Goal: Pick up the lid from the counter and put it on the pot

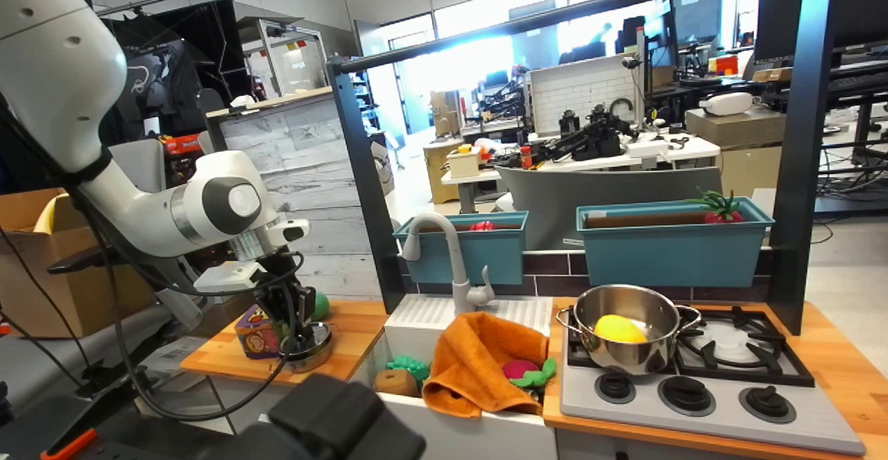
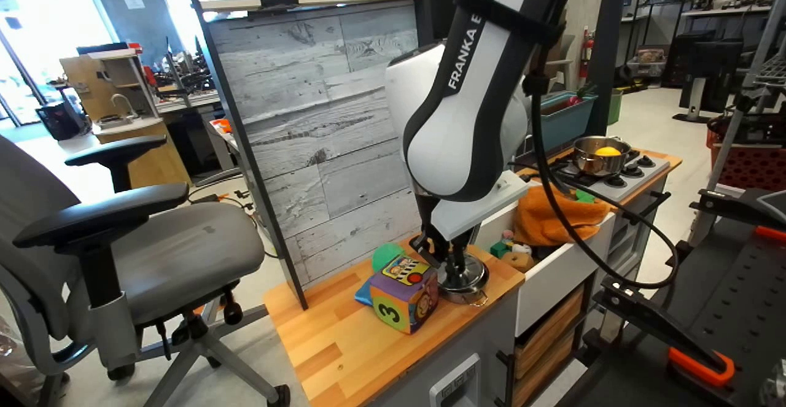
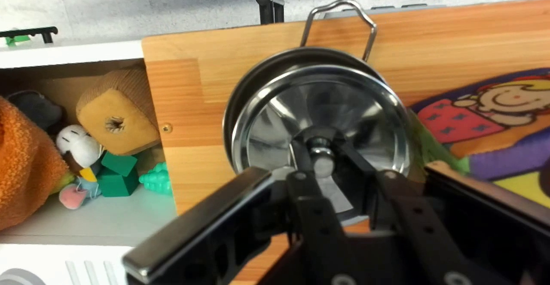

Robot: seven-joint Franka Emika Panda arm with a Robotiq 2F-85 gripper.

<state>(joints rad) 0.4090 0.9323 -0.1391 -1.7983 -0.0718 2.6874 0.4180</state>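
The gripper (image 3: 322, 154) pinches the lid (image 3: 326, 100) by its knob (image 3: 323, 166), with a toy block (image 3: 485, 136) right beside the lid and open counter (image 3: 184, 160) between lid and sink (image 3: 86, 52)

Strong backlight: windows (image 1: 479, 16) bleach to white in both exterior views, while in my wrist view hard glare streaks the lid (image 3: 318, 108) and my own pincer (image 3: 321, 149) goes soft where it sits closest.

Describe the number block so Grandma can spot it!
Go to the end of the wooden counter farthest from the stove. Near the shiny lid sits a cube. Unlike its plain, round green neighbour, it shows colourful pictures and a big 3.
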